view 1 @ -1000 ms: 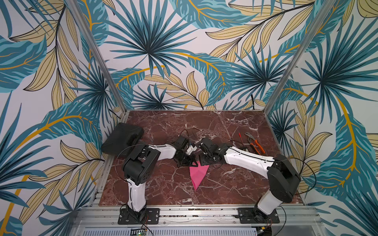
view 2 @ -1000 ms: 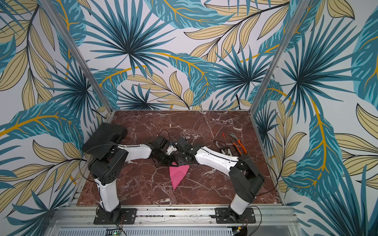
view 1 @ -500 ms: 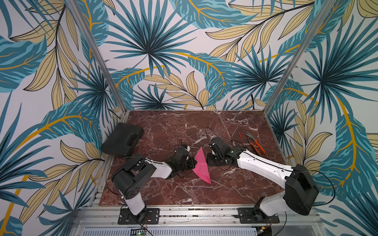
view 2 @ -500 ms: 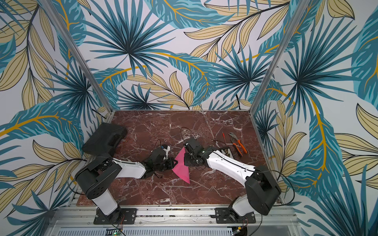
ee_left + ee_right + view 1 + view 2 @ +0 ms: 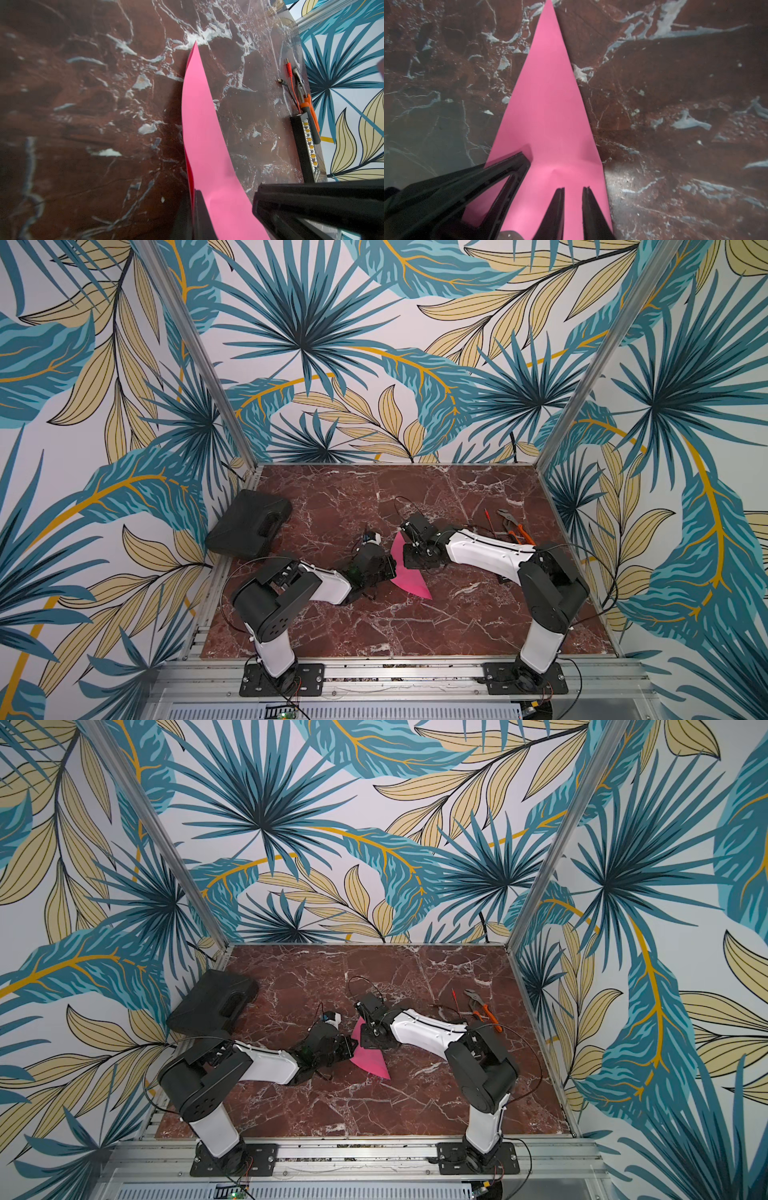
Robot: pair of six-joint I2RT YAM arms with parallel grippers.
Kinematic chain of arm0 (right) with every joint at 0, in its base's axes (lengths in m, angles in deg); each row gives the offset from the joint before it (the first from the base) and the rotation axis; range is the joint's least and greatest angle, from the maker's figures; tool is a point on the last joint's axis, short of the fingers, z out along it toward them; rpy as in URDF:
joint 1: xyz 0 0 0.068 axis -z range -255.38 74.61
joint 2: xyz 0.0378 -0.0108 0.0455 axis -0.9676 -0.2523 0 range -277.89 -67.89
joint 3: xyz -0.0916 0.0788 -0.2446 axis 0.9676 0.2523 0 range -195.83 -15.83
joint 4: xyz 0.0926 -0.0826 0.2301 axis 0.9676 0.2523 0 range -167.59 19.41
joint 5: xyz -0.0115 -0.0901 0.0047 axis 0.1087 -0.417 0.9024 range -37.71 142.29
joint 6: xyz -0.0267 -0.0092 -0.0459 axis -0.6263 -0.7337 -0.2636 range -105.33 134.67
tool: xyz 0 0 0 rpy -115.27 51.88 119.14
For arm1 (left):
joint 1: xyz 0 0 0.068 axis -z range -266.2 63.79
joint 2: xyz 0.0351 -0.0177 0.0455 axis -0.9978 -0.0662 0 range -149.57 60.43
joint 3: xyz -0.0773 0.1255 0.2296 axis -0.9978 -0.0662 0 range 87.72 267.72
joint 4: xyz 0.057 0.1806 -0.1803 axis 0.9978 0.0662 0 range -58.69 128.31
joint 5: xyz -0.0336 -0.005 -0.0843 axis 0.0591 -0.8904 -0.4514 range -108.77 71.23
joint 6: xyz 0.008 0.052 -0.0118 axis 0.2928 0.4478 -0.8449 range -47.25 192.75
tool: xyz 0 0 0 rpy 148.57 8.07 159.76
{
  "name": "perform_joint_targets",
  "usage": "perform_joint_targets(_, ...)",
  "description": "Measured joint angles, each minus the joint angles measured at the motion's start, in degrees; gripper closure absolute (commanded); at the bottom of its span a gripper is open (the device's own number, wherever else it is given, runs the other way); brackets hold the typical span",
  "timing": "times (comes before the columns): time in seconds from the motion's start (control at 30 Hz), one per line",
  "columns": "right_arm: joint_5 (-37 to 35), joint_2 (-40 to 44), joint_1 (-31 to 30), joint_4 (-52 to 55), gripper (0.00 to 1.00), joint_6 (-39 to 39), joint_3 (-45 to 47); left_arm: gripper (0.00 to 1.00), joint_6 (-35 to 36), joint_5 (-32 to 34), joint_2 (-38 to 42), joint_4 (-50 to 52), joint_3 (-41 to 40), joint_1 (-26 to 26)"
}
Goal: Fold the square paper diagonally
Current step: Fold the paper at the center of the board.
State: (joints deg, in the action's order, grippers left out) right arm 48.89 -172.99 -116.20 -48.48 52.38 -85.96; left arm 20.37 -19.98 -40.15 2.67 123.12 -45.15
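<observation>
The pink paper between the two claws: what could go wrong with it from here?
1. The left gripper is open around the square paper, whose two layers bow apart, so the crease might land off the diagonal.
2. The right gripper, jaws slightly apart, sits just by a small wrinkle; pressing there could crumple it further.

no readable text, labels or numbers

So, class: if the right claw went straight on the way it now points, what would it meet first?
Probably the square paper: the right claw points along its surface toward a corner, with bare marble table beyond. Whether the tips touch it is unclear.
</observation>
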Motion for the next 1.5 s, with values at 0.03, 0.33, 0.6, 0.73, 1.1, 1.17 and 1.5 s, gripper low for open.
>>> perform_joint_targets(0.03, -0.02, -0.72, 0.00, 0.11, 0.84, -0.07, -0.33, 1.00, 0.00, 0.17, -0.22, 0.04, 0.00, 0.00)
perform_joint_targets(0.33, -0.81, -4.02, -0.74, 1.49, 0.86, -0.94, -0.81, 1.00, -0.66, 1.05, -0.72, -0.07, -0.02, 0.11)
perform_joint_targets(0.6, -2.62, -4.04, -2.12, 3.34, 0.87, -1.57, -0.81, 1.00, -2.29, 1.46, -1.42, -1.27, -0.02, 0.15)
perform_joint_targets(0.73, -3.48, -4.04, -2.89, 4.11, 0.89, -1.79, -0.72, 1.00, -3.04, 1.64, -1.70, -1.84, -0.02, 0.15)
perform_joint_targets(1.1, -5.14, -1.09, -3.43, 4.57, 0.90, -1.68, 3.37, 1.00, -4.09, 2.12, -1.77, -2.05, -0.15, 0.17)
perform_joint_targets(1.17, -5.27, -0.46, -3.54, 4.70, 0.90, -1.64, 4.15, 1.00, -4.17, 2.14, -1.77, -2.08, -0.15, 0.20)
perform_joint_targets(1.5, -5.90, 2.38, -4.79, 5.79, 0.90, -0.55, 7.67, 1.00, -4.66, 2.43, -1.77, -2.05, -0.15, 0.26)
